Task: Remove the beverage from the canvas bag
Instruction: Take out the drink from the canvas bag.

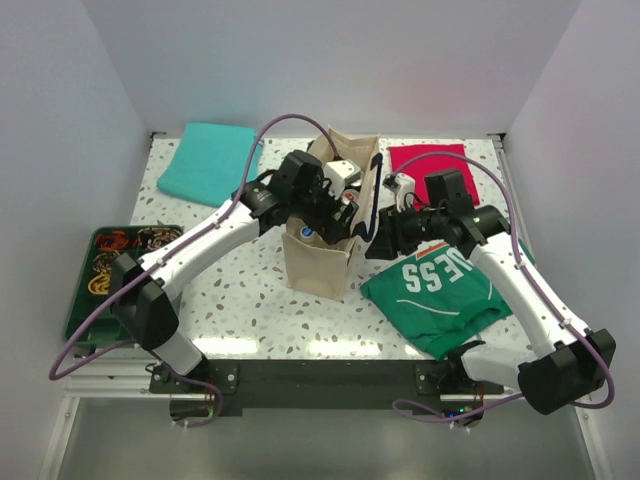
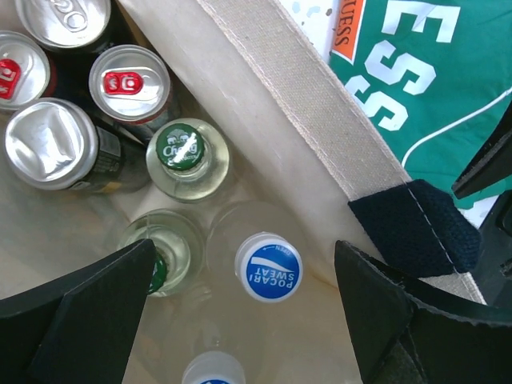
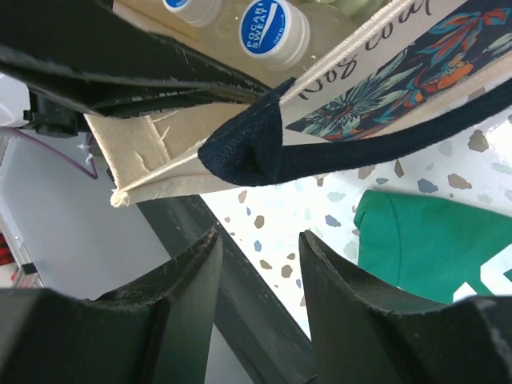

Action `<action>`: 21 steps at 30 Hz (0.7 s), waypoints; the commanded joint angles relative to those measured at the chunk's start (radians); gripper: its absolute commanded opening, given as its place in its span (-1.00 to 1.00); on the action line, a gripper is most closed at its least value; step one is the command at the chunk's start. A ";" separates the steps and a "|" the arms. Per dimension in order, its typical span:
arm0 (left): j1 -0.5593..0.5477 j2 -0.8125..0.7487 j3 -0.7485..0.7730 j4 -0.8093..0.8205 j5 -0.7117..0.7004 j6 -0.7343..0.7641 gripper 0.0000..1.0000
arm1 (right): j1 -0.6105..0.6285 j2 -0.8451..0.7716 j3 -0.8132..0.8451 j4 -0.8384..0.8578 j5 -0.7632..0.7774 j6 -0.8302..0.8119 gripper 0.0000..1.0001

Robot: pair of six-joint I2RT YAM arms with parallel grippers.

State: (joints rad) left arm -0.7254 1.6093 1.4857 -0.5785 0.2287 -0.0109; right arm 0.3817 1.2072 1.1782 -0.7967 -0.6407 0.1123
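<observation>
Left wrist view shows us the left gripper spread wide and empty above the blue-capped bottle, which stands inside the upright canvas bag near cans. We see the right gripper partly open, gripping nothing, just beside the bag's navy handle.

1 bag. Inside it: 4 cans, bunched up and to the left of the left tool in its wrist view. 2 green-capped bottles, one just above that tool and one partly behind a finger. 2 blue-capped bottles, one between its fingers and one at the bottom edge. On the counter, 3 cloths: teal cloth, red cloth, and green shirt beside the right tool. 1 tray.
</observation>
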 commanded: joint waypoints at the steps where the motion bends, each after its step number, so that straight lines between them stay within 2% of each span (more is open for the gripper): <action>1: -0.020 0.008 0.045 -0.018 0.049 0.069 0.94 | 0.005 -0.020 0.037 0.017 0.033 0.013 -0.04; 5: -0.026 0.015 0.054 -0.037 0.047 0.088 0.84 | 0.005 -0.017 0.040 0.022 0.041 0.018 -0.04; 10: -0.032 0.037 0.073 -0.046 0.058 0.098 0.55 | 0.005 -0.011 0.044 0.030 0.044 0.029 -0.04; 16: -0.034 0.061 0.093 -0.066 0.046 0.107 0.50 | 0.005 -0.006 0.058 0.030 0.047 0.035 -0.04; 21: -0.037 0.070 0.094 -0.080 0.041 0.112 0.33 | 0.005 -0.011 0.060 0.033 0.055 0.038 -0.04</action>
State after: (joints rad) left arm -0.7532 1.6722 1.5364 -0.6384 0.2604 0.0734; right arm 0.3817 1.2072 1.1976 -0.7887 -0.6090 0.1349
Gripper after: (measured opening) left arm 0.706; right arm 0.477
